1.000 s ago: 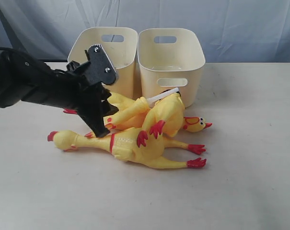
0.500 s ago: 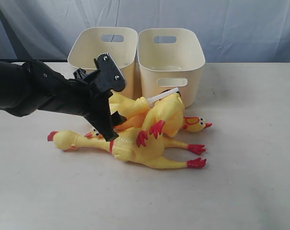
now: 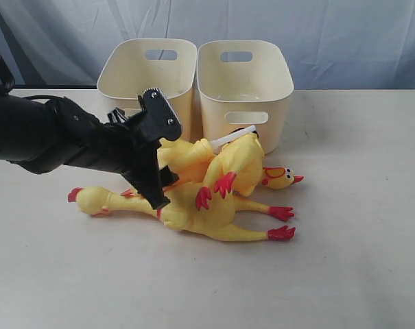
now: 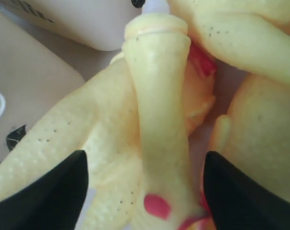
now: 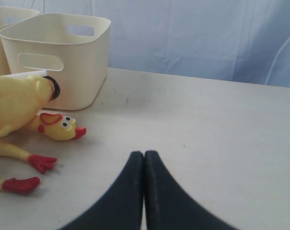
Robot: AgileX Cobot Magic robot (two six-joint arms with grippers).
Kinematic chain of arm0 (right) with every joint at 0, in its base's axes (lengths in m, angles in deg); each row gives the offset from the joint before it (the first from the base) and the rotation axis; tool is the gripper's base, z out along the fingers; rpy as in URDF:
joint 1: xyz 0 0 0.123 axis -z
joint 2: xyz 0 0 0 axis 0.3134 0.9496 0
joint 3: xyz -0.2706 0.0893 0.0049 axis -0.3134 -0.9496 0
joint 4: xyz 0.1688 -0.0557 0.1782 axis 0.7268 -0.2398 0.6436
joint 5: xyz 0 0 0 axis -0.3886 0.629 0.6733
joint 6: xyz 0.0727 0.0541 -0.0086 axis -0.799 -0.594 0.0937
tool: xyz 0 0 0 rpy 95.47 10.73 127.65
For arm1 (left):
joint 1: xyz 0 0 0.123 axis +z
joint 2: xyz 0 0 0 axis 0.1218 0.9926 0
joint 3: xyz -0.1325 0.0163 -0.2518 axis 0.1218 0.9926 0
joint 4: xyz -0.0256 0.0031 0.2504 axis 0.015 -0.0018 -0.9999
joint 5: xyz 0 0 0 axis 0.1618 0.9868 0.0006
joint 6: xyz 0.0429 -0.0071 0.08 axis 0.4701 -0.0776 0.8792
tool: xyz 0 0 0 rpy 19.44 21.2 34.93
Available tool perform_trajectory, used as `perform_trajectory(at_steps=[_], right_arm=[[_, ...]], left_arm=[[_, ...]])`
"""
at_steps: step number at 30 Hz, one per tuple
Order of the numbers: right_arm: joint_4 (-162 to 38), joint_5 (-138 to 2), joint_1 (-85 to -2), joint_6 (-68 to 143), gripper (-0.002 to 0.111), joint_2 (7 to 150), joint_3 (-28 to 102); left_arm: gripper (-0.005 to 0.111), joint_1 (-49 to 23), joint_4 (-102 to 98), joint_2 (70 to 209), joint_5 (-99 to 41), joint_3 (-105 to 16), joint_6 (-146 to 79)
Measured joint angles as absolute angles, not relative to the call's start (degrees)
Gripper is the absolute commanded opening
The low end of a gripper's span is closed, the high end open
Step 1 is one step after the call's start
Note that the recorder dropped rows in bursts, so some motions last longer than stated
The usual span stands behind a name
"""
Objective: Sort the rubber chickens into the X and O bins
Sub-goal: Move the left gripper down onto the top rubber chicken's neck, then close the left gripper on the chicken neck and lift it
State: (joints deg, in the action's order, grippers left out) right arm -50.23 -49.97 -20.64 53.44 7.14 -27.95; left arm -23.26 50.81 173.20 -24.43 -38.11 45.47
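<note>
Three yellow rubber chickens lie piled in front of two cream bins. The largest chicken (image 3: 200, 216) lies lengthwise, a second chicken (image 3: 238, 164) rests across it, and a third chicken (image 3: 183, 154) lies behind. Part of a black mark shows low on the right bin (image 3: 245, 75), mostly hidden by the pile. My left gripper (image 3: 156, 192) is down in the pile and open. In the left wrist view a chicken's neck (image 4: 156, 120) runs between the spread fingers (image 4: 53, 191) of the left gripper (image 4: 145, 165). My right gripper (image 5: 144, 155) is shut on nothing, above bare table.
A pale table (image 3: 344, 260) carries everything, and a blue cloth backdrop (image 3: 330, 34) hangs behind the bins. The bins stand side by side, touching the pile. The right wrist view shows one chicken head (image 5: 58, 127) and red feet (image 5: 20, 184) near the right bin (image 5: 63, 57).
My left gripper has moved right and lower into the pile, so its fingers now straddle a chicken's neck. The chickens and bins have not shifted.
</note>
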Motion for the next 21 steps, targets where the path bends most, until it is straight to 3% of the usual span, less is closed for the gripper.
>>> perform_trajectory(at_steps=[11, 21], right_arm=[[-50.23, -49.97, -20.64, 53.44, -0.001, 7.14, -27.95], [-50.23, -49.97, -20.64, 53.44, -0.001, 7.14, -27.95]], left_arm=[[0.062, -23.26, 49.76, 174.53, -25.96, -38.11, 45.59], [0.045, -23.26, 49.34, 174.53, -25.69, -38.15, 45.59]])
